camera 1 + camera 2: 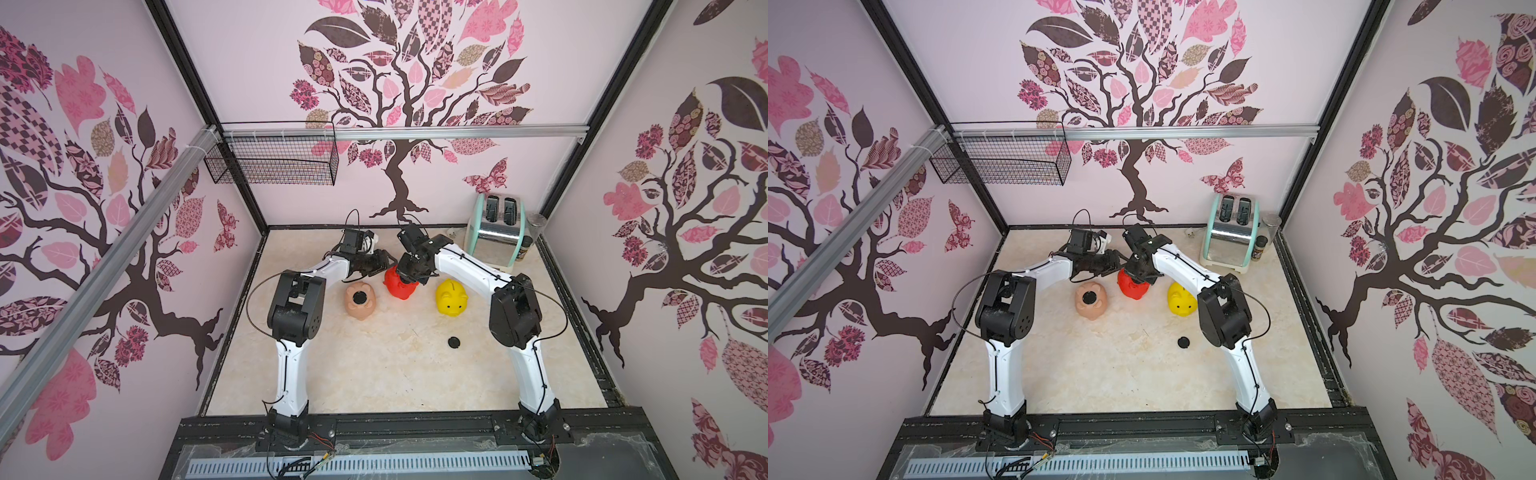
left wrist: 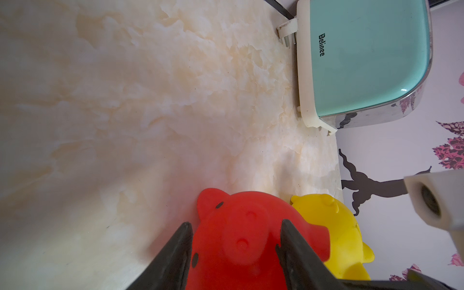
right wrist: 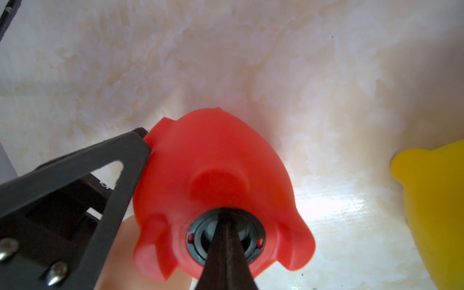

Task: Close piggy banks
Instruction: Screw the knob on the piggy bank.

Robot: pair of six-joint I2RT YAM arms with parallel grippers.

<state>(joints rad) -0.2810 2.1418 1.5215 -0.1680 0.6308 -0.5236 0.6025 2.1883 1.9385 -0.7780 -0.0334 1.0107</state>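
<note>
While the red piggy bank (image 1: 401,286) lies belly-up mid-table toward the far side, the left gripper (image 2: 236,224) rests part-open against its left side, apparently to steady it. The right gripper (image 3: 224,218), jaws fully closed, presses its tip into the black plug (image 3: 200,233) in the belly hole. Plastic glossy, intact. Peach piggy bank (image 1: 360,300) to the left, plugged; yellow piggy bank (image 1: 451,297) to the right, upright; spare plug disc (image 1: 454,342) nearer.

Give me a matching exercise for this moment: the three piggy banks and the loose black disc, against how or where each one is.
1 red pig
2 peach pig
3 yellow pig
4 loose black disc

a flat on the tabletop, apart from every pig
b belly-up, black plug in its hole
c against the left gripper fingers
d upright, no gripper on it

Pairs: 1-c, 2-b, 3-d, 4-a
</note>
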